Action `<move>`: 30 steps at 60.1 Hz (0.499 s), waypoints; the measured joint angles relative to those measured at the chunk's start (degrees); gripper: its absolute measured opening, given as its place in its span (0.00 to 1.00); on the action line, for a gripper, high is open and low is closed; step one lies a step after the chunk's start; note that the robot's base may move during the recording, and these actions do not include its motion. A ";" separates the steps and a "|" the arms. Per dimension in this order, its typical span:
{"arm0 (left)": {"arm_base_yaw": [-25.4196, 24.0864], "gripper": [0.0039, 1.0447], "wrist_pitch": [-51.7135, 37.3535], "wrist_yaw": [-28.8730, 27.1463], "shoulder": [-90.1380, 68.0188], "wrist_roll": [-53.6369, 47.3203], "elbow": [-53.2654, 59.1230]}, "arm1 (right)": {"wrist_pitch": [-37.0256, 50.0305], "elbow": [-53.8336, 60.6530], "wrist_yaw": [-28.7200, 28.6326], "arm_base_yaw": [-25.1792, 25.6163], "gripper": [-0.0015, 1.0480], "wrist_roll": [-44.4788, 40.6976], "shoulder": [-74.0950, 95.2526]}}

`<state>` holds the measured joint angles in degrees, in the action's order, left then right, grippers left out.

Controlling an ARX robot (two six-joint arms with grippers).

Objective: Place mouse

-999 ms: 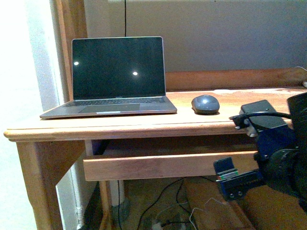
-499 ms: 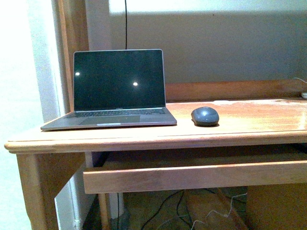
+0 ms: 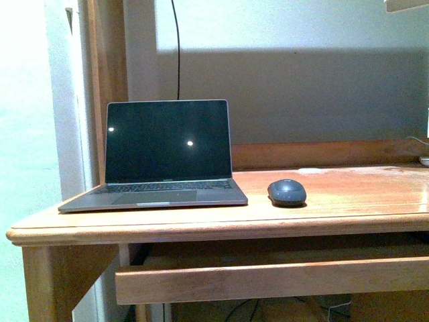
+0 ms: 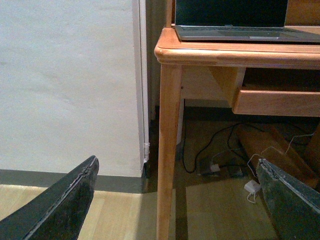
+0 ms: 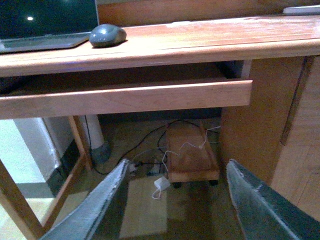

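both tools hang low below the counter (image 3: 201, 228), left tool (image 4: 175, 200) and right tool (image 5: 175, 200) spread and empty. mouse (image 3: 287, 192) sits on top just beside the laptop (image 3: 167, 157); placing looks done, so retreat seems next.

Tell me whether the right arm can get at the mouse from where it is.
Probably yes: the mouse sits uncovered on the desk beside the laptop, and the open right gripper hangs below desk level, so it must rise first.

Right arm gone from the front view, camera raised, more wall visible
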<state>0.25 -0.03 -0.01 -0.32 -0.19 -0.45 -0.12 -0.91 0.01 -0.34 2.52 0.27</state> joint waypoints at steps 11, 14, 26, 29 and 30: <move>0.00 0.93 0.00 0.02 0.00 0.00 0.00 | 0.00 0.00 0.07 0.11 0.19 -1.49 -0.04; 0.00 0.93 0.00 0.00 0.00 0.00 0.00 | 0.00 0.00 0.07 0.11 0.10 -1.77 -0.04; 0.00 0.93 0.00 0.02 0.00 0.00 0.00 | 0.00 0.00 0.09 0.13 0.31 -2.19 -0.04; 0.00 0.93 0.00 0.02 0.00 0.00 0.00 | 0.00 0.00 0.09 0.13 0.41 -2.19 -0.04; 0.00 0.93 0.00 0.02 0.00 0.00 0.00 | 0.00 0.00 0.09 0.13 0.44 -2.19 -0.04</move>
<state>0.25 -0.03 0.01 -0.32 -0.19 -0.45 -0.12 -0.91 0.10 -0.21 0.34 0.23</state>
